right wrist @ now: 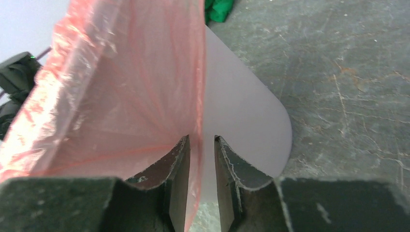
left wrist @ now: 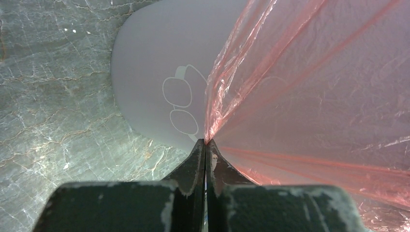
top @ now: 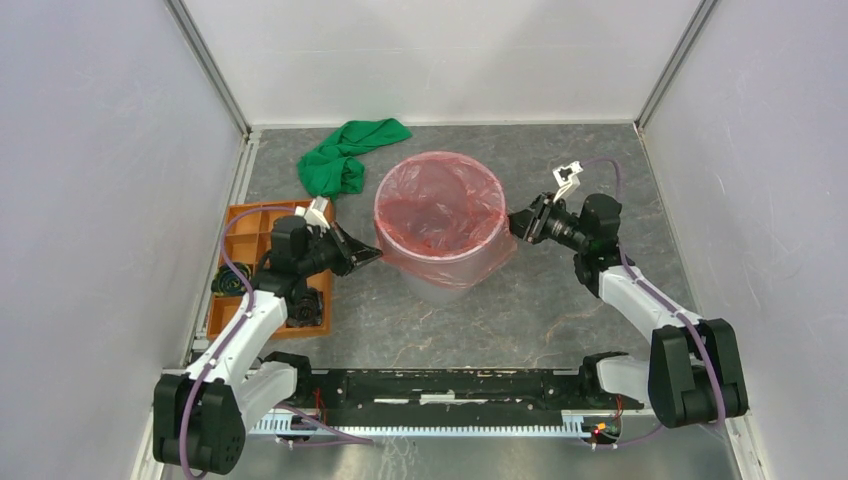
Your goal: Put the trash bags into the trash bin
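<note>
The trash bin (top: 452,282), a round light-grey bucket, stands mid-table with the translucent red trash bag (top: 440,195) lining it and folded over the rim. My left gripper (top: 376,256) is at the bin's left side. In the left wrist view this gripper (left wrist: 206,141) is shut on a pinch of the bag (left wrist: 314,96) against the grey wall (left wrist: 154,72). My right gripper (top: 515,222) is at the bin's right rim. In the right wrist view it (right wrist: 202,139) is open, its jaws a narrow gap apart, with the bag's hanging edge (right wrist: 125,96) between them in front of the bin wall (right wrist: 241,111).
A crumpled green cloth (top: 345,155) lies behind the bin to the left and shows at the top of the right wrist view (right wrist: 218,9). An orange compartment tray (top: 245,225) with small dark items sits by the left wall under my left arm.
</note>
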Robot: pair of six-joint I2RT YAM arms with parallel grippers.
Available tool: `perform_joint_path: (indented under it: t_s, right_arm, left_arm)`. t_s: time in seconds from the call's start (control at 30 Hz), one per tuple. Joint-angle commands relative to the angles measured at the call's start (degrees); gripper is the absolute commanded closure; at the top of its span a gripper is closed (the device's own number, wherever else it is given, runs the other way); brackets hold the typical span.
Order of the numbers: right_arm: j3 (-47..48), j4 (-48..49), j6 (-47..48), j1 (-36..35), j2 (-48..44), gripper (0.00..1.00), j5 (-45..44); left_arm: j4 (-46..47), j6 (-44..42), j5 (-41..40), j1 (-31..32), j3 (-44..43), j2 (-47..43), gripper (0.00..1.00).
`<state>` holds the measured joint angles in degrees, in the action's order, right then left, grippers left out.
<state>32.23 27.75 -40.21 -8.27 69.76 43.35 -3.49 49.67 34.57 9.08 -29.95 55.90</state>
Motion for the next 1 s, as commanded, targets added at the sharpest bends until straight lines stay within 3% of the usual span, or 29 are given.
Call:
perform_joint_path:
  t_s: [0.0,0.47,0.6,0.7,0.87,0.97]
  right_arm:
    - [-0.73,-3.54,6.26,-0.82,0.64,0.71,-5.06]
    - [2.35,-17.28,17.26,-1.32,2.76,0.68,-12.15]
    - [8.03,-32.51,24.18,-1.29,-1.93,0.64,-32.62]
    - [5.75,-31.5,24.11,-0.76,-9.66,0.57,-41.38]
    - [6.07,-32.42,22.99,0.57,-18.46,0.4,-37.78]
    - [8.17,-31.65,24.03,0.65,-19.78,0.24,-27.6]
  left_arm:
    - [3.29,0.83,-0.51,-0.03,0.28,-0.32,0.98]
    - [-1.44,-2.19,-4.82,-0.03,0.04,-2.35,0.98]
    - [-4.52,-3.72,-4.84,-0.03,-1.73,-3.51,0.94]
    - [-7.57,-5.09,-5.96,0.0,-3.55,-5.01,0.92]
    - [-9.24,-5.81,-6.89,-0.03,-4.23,-6.28,0.92]
    - [-9.24,-5.73,-5.99,-0.03,-4.72,-5.86,0.92]
